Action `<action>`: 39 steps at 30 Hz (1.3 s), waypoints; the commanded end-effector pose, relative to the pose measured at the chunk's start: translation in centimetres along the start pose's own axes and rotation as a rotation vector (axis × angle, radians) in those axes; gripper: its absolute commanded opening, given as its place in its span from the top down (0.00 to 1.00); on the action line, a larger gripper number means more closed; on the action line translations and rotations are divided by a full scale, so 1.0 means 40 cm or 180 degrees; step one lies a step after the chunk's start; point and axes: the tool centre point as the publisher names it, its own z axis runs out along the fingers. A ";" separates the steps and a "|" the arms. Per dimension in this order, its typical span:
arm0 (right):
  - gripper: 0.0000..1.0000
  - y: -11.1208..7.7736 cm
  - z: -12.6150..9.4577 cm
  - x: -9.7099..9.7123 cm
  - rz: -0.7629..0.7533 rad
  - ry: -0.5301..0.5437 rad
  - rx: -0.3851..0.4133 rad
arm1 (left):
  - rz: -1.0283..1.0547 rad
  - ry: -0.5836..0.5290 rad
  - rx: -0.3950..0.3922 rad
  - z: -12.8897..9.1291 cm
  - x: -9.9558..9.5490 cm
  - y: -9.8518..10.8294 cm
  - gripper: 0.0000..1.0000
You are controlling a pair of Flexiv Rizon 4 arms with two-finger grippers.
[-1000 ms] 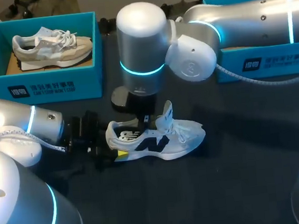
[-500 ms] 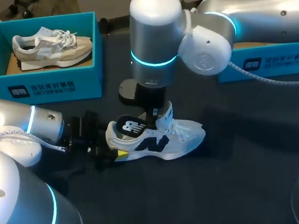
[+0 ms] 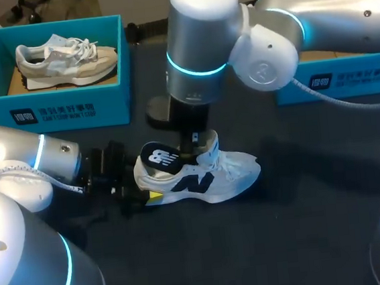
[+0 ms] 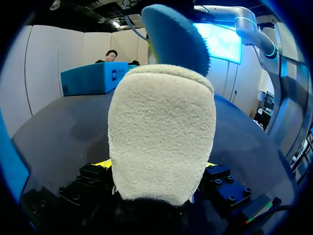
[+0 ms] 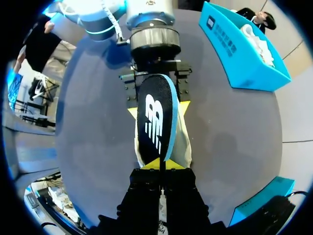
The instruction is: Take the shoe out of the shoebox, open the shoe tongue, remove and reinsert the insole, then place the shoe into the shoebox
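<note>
Near the middle of the table, toward its near edge, the white shoe [image 3: 210,177] lies on its sole with its toe toward the right edge and its heel toward the left. Your left gripper [image 3: 148,194] has its fingers spread to the heel's width. They press the heel from both sides and hold the shoe down; in the left wrist view the heel fills the space between the yellow tips. The tongue [image 3: 212,147] stands up, so that step looks done.

Your right gripper [image 5: 160,164] comes straight down over the shoe's opening, its tips pressed together on the thin edge of the dark insole [image 5: 155,122]. The insole's heel end is tilted up above the collar. Its front end runs down toward the toe, and you cannot see how much of it is still inside.

I judge the insole step is in hand, most likely the pull-out. The next move calls for a steady lift, up and back toward the heel, while the left fingers hold firm so the shoe does not rise with it. Watch the upright tongue and the laces for snagging.

One teal shoebox [image 3: 51,102] at the far left corner holds another pale shoe [image 3: 67,60]. A second shoebox [image 3: 335,81] sits by the far right edge, and the right arm hides its inside.
</note>
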 end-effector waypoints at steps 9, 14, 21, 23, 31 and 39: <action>1.00 0.110 0.008 -0.019 -0.0191 0.0184 0.0043 | -0.0002 -0.0001 -0.0013 0.000 0.000 0.000 1.00; 1.00 0.133 0.007 -0.025 -0.0251 0.0229 0.0039 | -0.0002 -0.0001 -0.0013 0.000 0.000 0.000 1.00; 1.00 0.161 -0.011 -0.032 -0.0324 0.0203 0.0016 | -0.0002 -0.0001 -0.0013 0.000 0.000 0.000 1.00; 1.00 0.163 -0.011 -0.033 -0.0346 0.0202 0.0037 | -0.0002 -0.0001 -0.0013 0.000 0.000 0.000 1.00; 1.00 0.133 -0.015 -0.036 -0.0288 0.0199 0.0076 | -0.0002 -0.0001 -0.0013 0.000 0.000 0.000 1.00; 1.00 0.093 -0.036 -0.032 -0.0232 0.0168 0.0111 | -0.0002 -0.0001 -0.0013 0.000 0.000 0.000 1.00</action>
